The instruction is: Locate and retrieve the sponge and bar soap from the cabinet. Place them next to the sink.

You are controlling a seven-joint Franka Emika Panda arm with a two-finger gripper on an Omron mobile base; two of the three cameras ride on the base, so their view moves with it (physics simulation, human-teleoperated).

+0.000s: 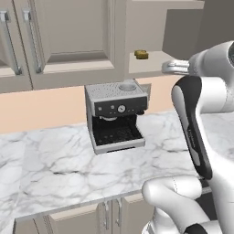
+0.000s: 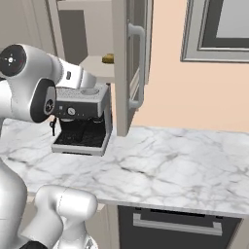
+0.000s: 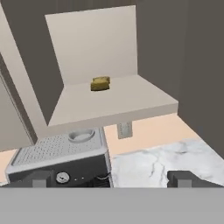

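Note:
The sponge [image 3: 100, 83] is a small yellowish-tan block lying against a similar block on the bottom shelf [image 3: 113, 105] of the open cabinet [image 1: 68, 36]. It also appears as the sponge [image 1: 141, 54] just past the closed doors, and as the sponge [image 2: 108, 59] left of the swung-open door [image 2: 131, 63]. My gripper [image 3: 111, 178] is open with nothing between its fingers. It hangs in front of the shelf and somewhat below it, well apart from the sponge. The bar soap is right by the sponge, and the sink is out of view.
A silver coffee machine [image 1: 116, 116] stands on the marble counter [image 1: 50, 164] directly under the open shelf, close below my hand. The open door juts out over the counter [image 2: 170, 165]. A dark appliance front [image 2: 175, 223] sits below.

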